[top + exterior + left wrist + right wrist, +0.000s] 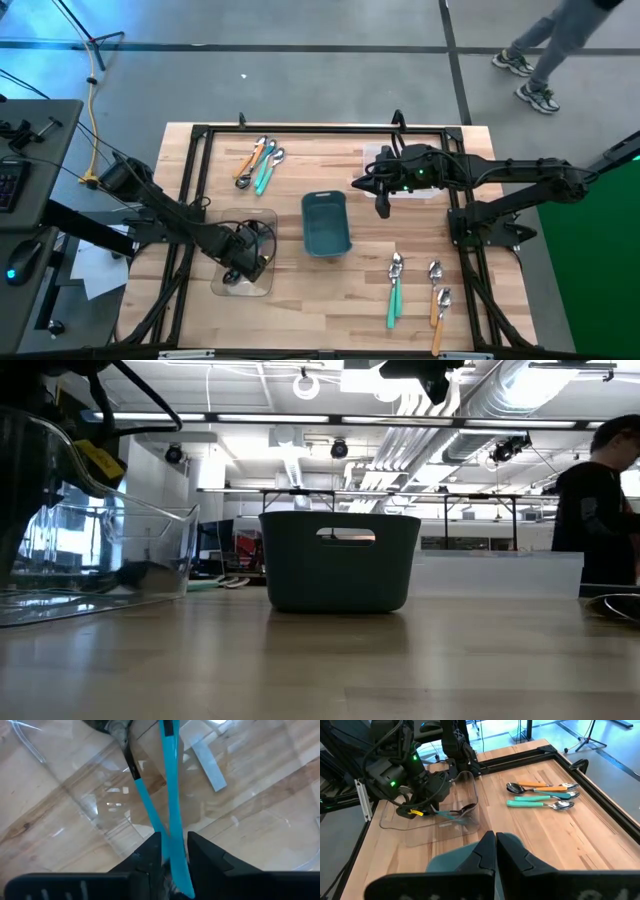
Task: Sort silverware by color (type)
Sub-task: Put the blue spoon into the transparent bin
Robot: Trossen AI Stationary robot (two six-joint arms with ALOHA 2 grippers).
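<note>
I am reading the left gripper (pixel 243 262) over the clear tray (pixel 262 217) near the table's (pixel 300 320) front-left corner. In the left wrist view its fingers (pixel 150 851) are open around the handle of a teal spoon (pixel 172 795), lying nearly flat inside the tray. A second teal-handled spoon (pixel 142 800) is crossing it in that tray; I cannot tell whether the fingers are touching that one.

The right gripper (pixel 381 205) is hanging above the table, btwn the teal bin (pixel 325 223) at centre and the back-right corner. In the right wrist view its fingers (pixel 485 851) are pressed together, holding nothing.

Remaining silverware, 2 groups:
- Back-left group (pixel 259 163), near the table's back edge: orange- and teal-handled spoons lying side by side, touching or nearly so. Exact count not readable from the high view; the right wrist view is showing an orange spoon (pixel 540 785) and teal ones (pixel 540 803) together.
- Front-right group, near the front-right corner: two teal-handled spoons (pixel 394 290) lying beside two orange-handled spoons (pixel 439 305), bowls pointing toward the back edge.

The bin is standing upright at table centre; in the low view its handle cutout is facing the camera. It is empty.

A person (pixel 598 510) in dark clothing is standing beyond the table's right side, in the low view.
</note>
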